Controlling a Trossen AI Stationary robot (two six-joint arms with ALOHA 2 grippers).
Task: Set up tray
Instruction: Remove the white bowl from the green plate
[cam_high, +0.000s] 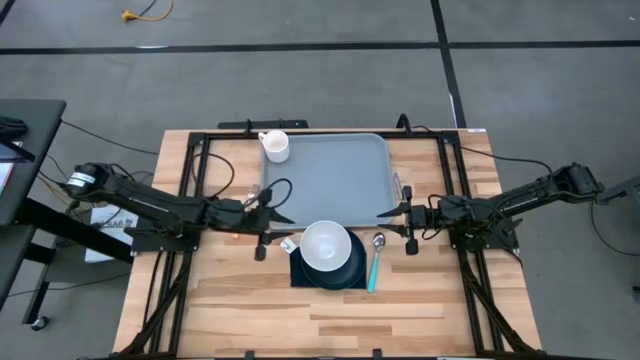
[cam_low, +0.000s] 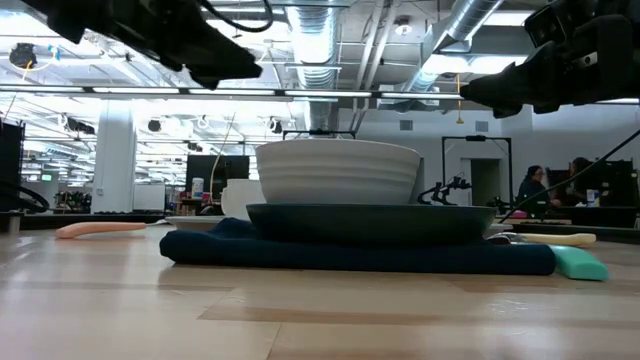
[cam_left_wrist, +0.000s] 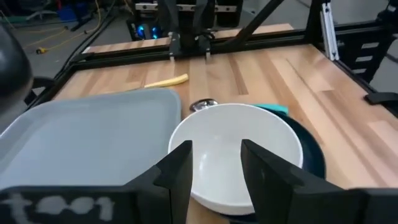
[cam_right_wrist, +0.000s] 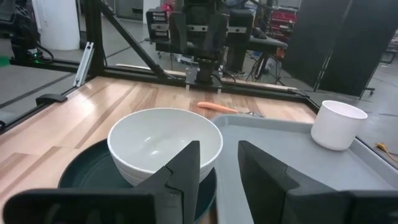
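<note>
The grey-blue tray (cam_high: 330, 172) lies flat at the table's far middle, with a white cup (cam_high: 276, 146) standing in its far left corner. Near the tray, a white bowl (cam_high: 326, 245) sits in a dark plate (cam_high: 352, 268), which rests on a navy napkin (cam_low: 360, 255). A teal-handled spoon (cam_high: 375, 262) lies on the table to the right of the plate. My left gripper (cam_left_wrist: 216, 168) hovers open by the tray's near left corner and faces the bowl (cam_left_wrist: 233, 149). My right gripper (cam_right_wrist: 219, 168) hovers open by the tray's near right corner.
An orange-handled utensil (cam_right_wrist: 216, 107) lies on the table left of the tray. A yellow-handled one (cam_left_wrist: 166, 81) lies to the right. Black frame rails (cam_high: 190, 170) run along both sides. Bare wood (cam_high: 330, 320) stretches to the near edge. People sit in the room behind (cam_low: 535, 185).
</note>
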